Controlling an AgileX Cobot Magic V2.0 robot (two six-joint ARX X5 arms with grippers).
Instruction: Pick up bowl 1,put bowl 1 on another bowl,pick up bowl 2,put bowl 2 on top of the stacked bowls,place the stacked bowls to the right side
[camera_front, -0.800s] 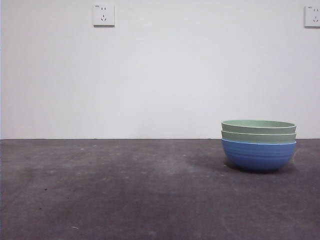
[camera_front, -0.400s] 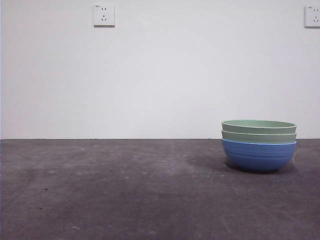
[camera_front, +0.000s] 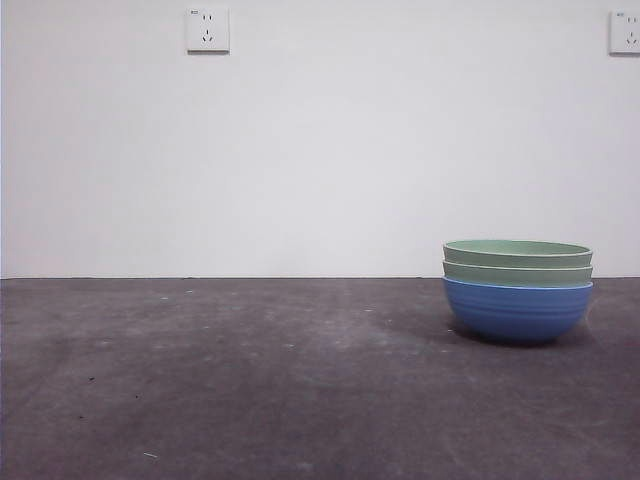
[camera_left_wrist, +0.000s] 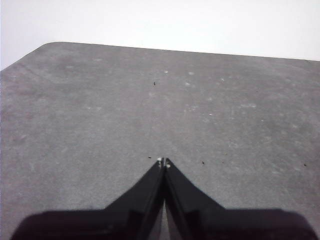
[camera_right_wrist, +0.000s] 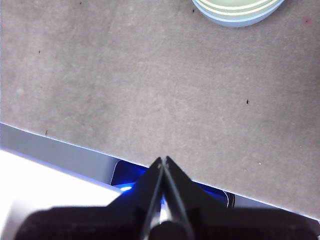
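Task apparently finished, judging by the layout: the stacked bowls resting on the right part of the desk, blue ribbed base carrying two pale green bowls nested inside, rims level and showing one above the other. Nothing left to stack or shift as far as visible. Right hand pulled well clear of the stack, jaws pressed together at the tips and gripping nothing, hanging near the desk's edge with the bowls far ahead of it, only their rims in its view. Left hand likewise closed tip to tip, holding nothing, over bare desk with no bowl near it. Desk surface dark grey, matte, scuffed and speckled with small pale and dark flecks. Behind, a plain white wall bearing two white sockets, one at each upper side.
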